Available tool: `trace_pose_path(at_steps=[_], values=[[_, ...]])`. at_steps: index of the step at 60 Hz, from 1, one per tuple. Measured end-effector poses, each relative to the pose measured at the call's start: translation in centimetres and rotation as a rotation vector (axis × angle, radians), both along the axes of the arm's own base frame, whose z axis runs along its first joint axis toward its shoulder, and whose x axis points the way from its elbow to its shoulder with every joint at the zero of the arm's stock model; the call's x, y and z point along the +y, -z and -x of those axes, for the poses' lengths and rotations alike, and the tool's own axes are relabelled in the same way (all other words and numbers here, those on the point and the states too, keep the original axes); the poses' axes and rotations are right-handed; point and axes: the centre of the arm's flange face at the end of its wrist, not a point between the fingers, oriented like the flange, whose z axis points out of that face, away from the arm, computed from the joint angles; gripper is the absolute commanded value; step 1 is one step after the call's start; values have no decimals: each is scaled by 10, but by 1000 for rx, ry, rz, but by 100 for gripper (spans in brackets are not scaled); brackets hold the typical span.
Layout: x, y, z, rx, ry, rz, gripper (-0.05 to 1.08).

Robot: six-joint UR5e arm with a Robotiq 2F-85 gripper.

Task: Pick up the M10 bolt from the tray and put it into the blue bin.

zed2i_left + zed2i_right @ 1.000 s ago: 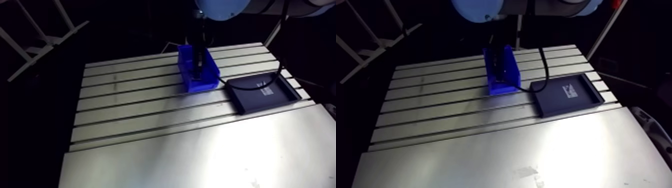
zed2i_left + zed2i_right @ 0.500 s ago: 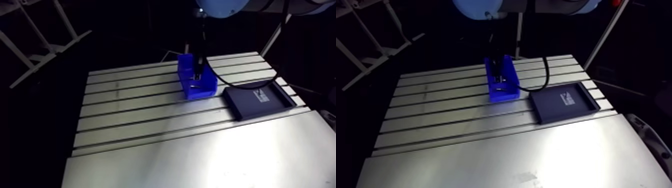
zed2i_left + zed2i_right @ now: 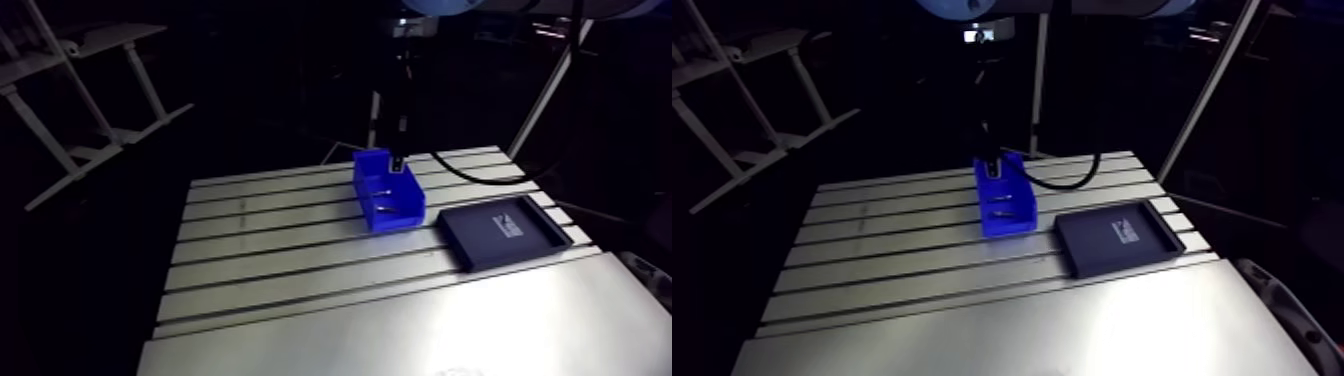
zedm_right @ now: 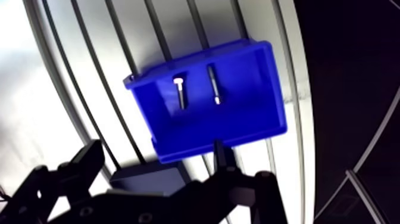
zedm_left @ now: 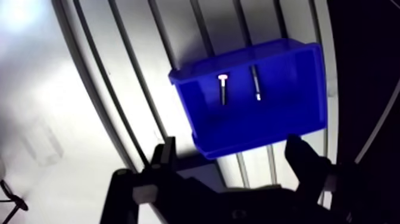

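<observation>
Wrist view: gripper [image 5: 232, 149] hangs over the blue bin [image 5: 280, 101], fingers spread wide, nothing between them. Two bolts lie side by side on the bin floor, roughly parallel, apart from each other: one with a bright head [image 5: 222, 89], a darker one [image 5: 256, 84] next to it. Can't tell from here which is the M10 bolt, but the tray [image 3: 480, 245] shows only a pale label and no part, so I read the drop as done and the step in hand as clearing away. To do it well: go straight up, with the fingertips already above the rim, and leave the fingers as they are, since closing gains nothing. The bin's near wall sits in line with the fingers, so any forward drift low down would clip it, and a plastic bin on smooth aluminium will probably slide. Room: bin sits toward the far side of the table [image 3: 280, 260], tray just beside it to the right, not touching. Wide bare surface to the left and on the near side makes those the safest ways out.
</observation>
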Motion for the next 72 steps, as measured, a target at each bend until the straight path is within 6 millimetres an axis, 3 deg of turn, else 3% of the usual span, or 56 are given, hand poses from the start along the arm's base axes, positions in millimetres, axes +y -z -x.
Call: trace_pose_path(at_steps=[29,49,72], values=[[-9,-92,-2,72,312,17,1],[-15,-153,-14,148,690,24,1],[-17,-183,-23,96,1179,-12,1]])
